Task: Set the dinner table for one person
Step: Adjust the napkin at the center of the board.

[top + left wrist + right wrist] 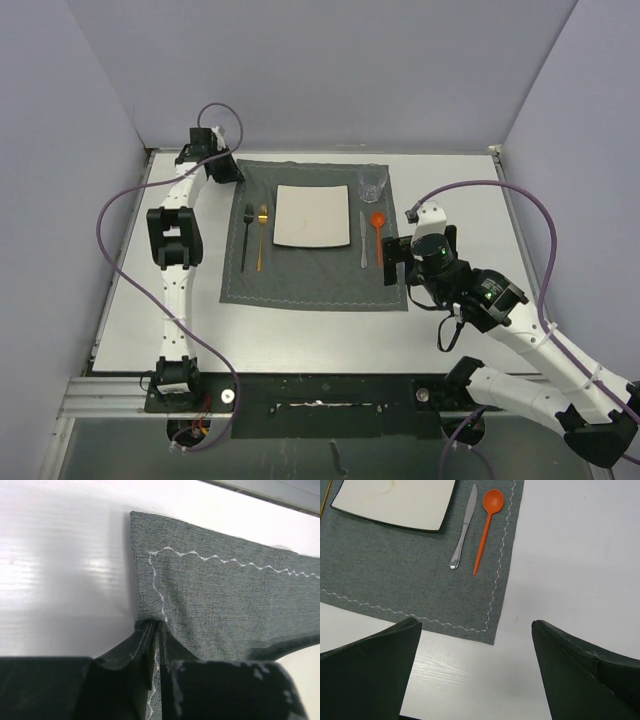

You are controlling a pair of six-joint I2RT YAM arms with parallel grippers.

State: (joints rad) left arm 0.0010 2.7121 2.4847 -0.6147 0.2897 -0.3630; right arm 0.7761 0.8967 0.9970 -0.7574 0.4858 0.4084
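The white dinner table (300, 335) carries a dark grey placemat (315, 275). On it lie a white square plate (312, 216), a black fork (246, 235), a gold utensil (262, 236), a silver knife (363, 240), an orange spoon (378, 235) and a clear glass (373, 184). My left gripper (224, 168) is at the mat's far left corner; in the left wrist view it (156, 626) is shut, pinching the mat's edge (215, 595). My right gripper (400, 258) is open and empty; in the right wrist view it (476, 624) hovers over the mat's near right corner (485, 625), with knife (464, 530) and spoon (487, 522) ahead.
Purple cables loop over the table beside both arms (110, 215). Grey walls close in the back and sides. The table's metal edge (520, 215) runs along the right. Bare white tabletop (570, 555) lies right of the mat.
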